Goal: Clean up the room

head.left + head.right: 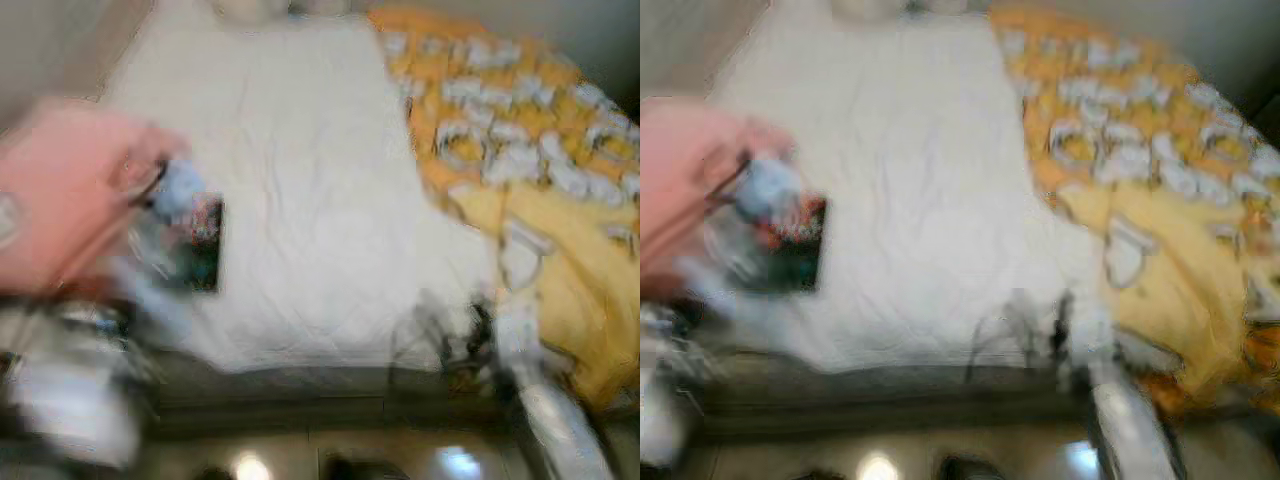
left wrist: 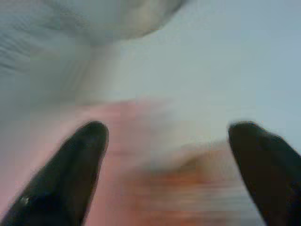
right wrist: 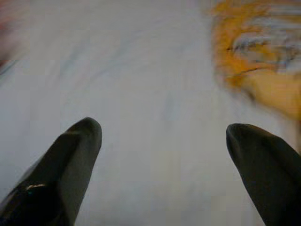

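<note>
The head views are blurred by motion. A bed with a white sheet (image 1: 300,170) lies ahead. On its left part lies a dark rectangular packet (image 1: 205,245) with a pale blue blob (image 1: 178,190) beside it. A large pink mass (image 1: 70,190) covers the left side; I cannot tell what it is. My left gripper (image 2: 167,134) is open, and the pink mass (image 2: 141,179) lies just beyond its fingers. My right gripper (image 3: 164,129) is open over the white sheet (image 3: 141,94) near the bed's front edge (image 1: 455,332), with nothing between its fingers.
A yellow blanket with a white pattern (image 1: 520,150) is heaped over the right side of the bed. A grey bed frame edge (image 1: 300,385) runs along the front. Below it is shiny floor (image 1: 300,460). Something pale lies at the far end.
</note>
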### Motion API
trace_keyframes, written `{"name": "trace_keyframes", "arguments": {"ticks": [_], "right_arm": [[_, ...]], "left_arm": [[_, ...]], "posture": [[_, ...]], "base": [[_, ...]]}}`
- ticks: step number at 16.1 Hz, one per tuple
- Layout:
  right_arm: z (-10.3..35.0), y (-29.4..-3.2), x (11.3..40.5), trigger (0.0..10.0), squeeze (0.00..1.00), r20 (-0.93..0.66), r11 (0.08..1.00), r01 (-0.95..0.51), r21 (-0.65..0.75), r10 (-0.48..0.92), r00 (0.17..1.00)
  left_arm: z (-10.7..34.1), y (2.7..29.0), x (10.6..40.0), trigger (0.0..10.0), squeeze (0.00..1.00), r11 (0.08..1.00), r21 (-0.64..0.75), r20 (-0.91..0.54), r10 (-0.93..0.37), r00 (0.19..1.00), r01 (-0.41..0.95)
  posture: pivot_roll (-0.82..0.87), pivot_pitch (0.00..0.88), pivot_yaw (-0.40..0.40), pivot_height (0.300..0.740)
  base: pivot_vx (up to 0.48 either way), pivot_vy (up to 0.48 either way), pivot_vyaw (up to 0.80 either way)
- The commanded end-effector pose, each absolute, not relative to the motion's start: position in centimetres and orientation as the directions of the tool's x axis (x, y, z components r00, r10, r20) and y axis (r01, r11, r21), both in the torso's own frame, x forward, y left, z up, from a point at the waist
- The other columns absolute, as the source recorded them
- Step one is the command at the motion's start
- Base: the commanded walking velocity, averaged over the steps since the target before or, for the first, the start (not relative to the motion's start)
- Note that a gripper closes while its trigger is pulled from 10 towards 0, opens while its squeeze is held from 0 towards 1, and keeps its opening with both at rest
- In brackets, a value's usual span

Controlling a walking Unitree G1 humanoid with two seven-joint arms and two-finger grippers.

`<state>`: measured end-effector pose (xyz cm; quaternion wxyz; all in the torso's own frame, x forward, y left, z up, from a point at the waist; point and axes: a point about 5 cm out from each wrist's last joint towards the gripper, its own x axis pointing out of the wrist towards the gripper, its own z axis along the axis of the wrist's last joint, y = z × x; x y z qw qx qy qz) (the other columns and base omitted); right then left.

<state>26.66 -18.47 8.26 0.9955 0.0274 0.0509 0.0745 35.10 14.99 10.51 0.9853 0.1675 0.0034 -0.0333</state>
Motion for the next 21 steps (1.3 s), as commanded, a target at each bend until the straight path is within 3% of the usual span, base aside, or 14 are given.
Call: {"name": "trace_keyframes", "arguments": {"ticks": [1,5,6,8,9,12,13,14,18,19,21], "right_arm": [[9.3,-17.4,28.5,10.0,1.00,-0.001,0.988,-0.126,0.093,0.127,0.992],[8.9,-17.1,27.9,10.0,1.00,-0.014,0.993,-0.113,0.043,0.114,0.993],[8.6,-17.1,27.8,10.0,0.00,0.000,0.994,-0.098,0.053,0.098,0.995],[8.1,-17.7,26.9,10.0,0.03,0.022,0.996,-0.049,0.072,0.048,0.999],[7.1,-18.1,25.5,10.0,1.00,-0.005,0.995,-0.057,0.076,0.058,0.998],[5.1,-18.4,25.1,10.0,1.00,-0.089,0.996,-0.032,0.080,0.039,0.995],[5.1,-18.4,25.3,10.0,0.87,-0.092,0.997,-0.025,0.074,0.032,0.995],[5.1,-18.2,26.0,10.0,0.00,-0.091,0.997,-0.022,0.068,0.029,0.995],[5.7,-17.6,27.1,10.0,0.00,-0.062,0.998,-0.040,0.054,0.044,0.997],[6.1,-17.5,27.0,10.0,1.00,-0.021,0.996,-0.066,0.067,0.068,0.997],[5.8,-17.5,26.9,10.0,1.00,-0.025,0.996,-0.060,0.063,0.062,0.998]], "left_arm": [[11.5,13.0,33.7,10.0,0.00,0.992,0.038,0.096,-0.123,0.988,0.120],[11.7,11.5,31.9,10.0,0.00,0.981,0.013,0.128,-0.195,0.973,0.195],[12.2,11.7,30.8,10.0,0.00,0.980,0.032,0.137,-0.198,0.971,0.196],[12.5,13.1,29.1,10.0,0.00,0.984,0.081,0.140,-0.170,0.976,0.159],[11.7,14.3,28.8,10.0,1.00,0.981,0.135,0.111,-0.156,0.981,0.141],[9.5,14.1,29.0,10.0,1.00,0.967,0.126,0.004,-0.225,0.974,0.223],[9.2,14.1,28.9,10.0,0.13,0.965,0.130,-0.014,-0.226,0.974,0.226],[8.9,13.9,28.8,10.0,0.00,0.965,0.118,-0.025,-0.233,0.972,0.234],[8.4,13.1,28.7,10.0,0.00,0.966,0.100,-0.027,-0.235,0.972,0.236],[8.1,13.3,28.7,10.0,0.00,0.970,0.095,-0.034,-0.220,0.975,0.223],[7.9,13.8,29.0,10.0,0.00,0.980,0.067,-0.046,-0.183,0.982,0.185]], "posture": [[0.15,0.000,-0.090,0.740],[0.15,0.000,-0.074,0.740],[0.14,0.000,-0.064,0.740],[0.14,0.000,-0.059,0.740],[0.14,0.000,-0.056,0.740],[0.11,0.000,-0.040,0.740],[0.11,0.000,-0.038,0.740],[0.09,0.000,-0.027,0.740],[0.08,0.000,-0.028,0.740],[0.08,0.000,-0.031,0.740],[0.08,0.000,-0.035,0.740]], "base": [[0.000,0.000,0.00],[0.000,0.000,0.00],[0.000,0.000,0.00],[0.000,0.000,0.00],[0.000,0.000,0.00],[0.000,0.000,0.00],[0.000,0.000,0.00],[0.000,-0.472,0.00],[0.000,-0.472,0.00],[0.000,-0.472,0.00],[0.000,-0.472,0.00]]}}
